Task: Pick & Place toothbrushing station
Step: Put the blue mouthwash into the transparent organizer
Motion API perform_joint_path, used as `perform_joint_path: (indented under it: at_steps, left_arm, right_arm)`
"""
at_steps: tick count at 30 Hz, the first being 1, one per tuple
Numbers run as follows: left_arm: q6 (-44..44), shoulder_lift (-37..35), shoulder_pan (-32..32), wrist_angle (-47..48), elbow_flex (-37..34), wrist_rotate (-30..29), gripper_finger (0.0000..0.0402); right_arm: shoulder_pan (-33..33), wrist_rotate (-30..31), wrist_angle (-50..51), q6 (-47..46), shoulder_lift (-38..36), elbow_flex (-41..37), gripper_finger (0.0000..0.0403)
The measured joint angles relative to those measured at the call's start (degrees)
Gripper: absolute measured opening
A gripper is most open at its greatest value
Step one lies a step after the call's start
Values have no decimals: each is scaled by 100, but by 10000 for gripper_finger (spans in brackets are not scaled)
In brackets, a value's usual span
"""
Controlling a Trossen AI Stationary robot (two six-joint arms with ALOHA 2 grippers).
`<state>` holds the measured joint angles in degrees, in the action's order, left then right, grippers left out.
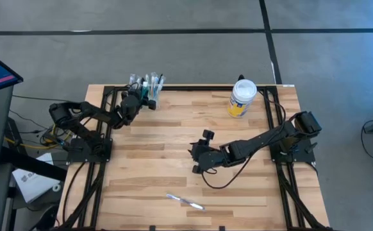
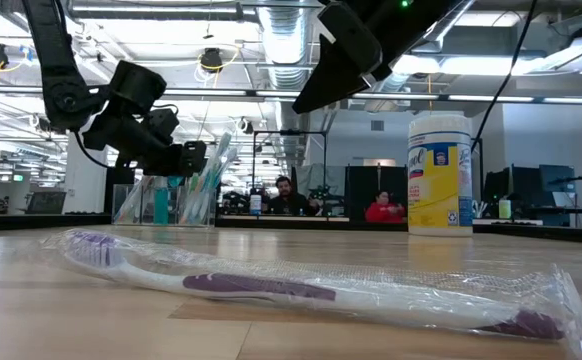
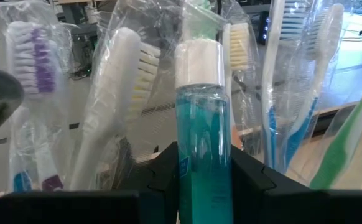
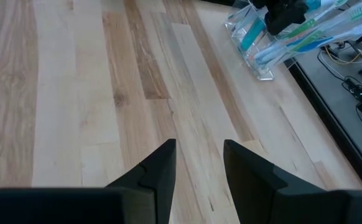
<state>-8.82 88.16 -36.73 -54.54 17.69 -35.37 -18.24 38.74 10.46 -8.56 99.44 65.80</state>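
A clear cup (image 2: 161, 200) stands at the table's far left edge, holding several wrapped toothbrushes (image 3: 119, 93) upright. My left gripper (image 1: 141, 96) is at the cup, shut on a teal bottle (image 3: 203, 118) with a white cap. The brushes stand just behind that bottle. A purple-and-white toothbrush (image 1: 185, 201) in clear wrap lies flat near the table's front edge. My right gripper (image 4: 199, 162) hovers open over the bare middle of the table (image 1: 194, 159), nothing between its fingers. My left gripper pinches the bottle's teal body (image 3: 203, 162) between its two fingers, below the white cap. The fingers come nearly level, slanting from the table's near left. The bottle stands upright. My own fingers hide its lower end, so what it rests on I cannot tell.
A white-lidded jar with a yellow label (image 1: 242, 97) stands at the far right of the table. Bare wood (image 1: 161, 141) lies between the arms. Beyond the far edge, two people (image 2: 381, 208) sit in the room.
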Motion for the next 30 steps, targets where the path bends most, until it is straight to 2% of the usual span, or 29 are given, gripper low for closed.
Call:
perform_joint_path:
  at_steps: [30]
  left_arm:
    - [112,238,-102,13,186,48,88]
  right_arm:
    - [0,-15,24,4,0,0,124]
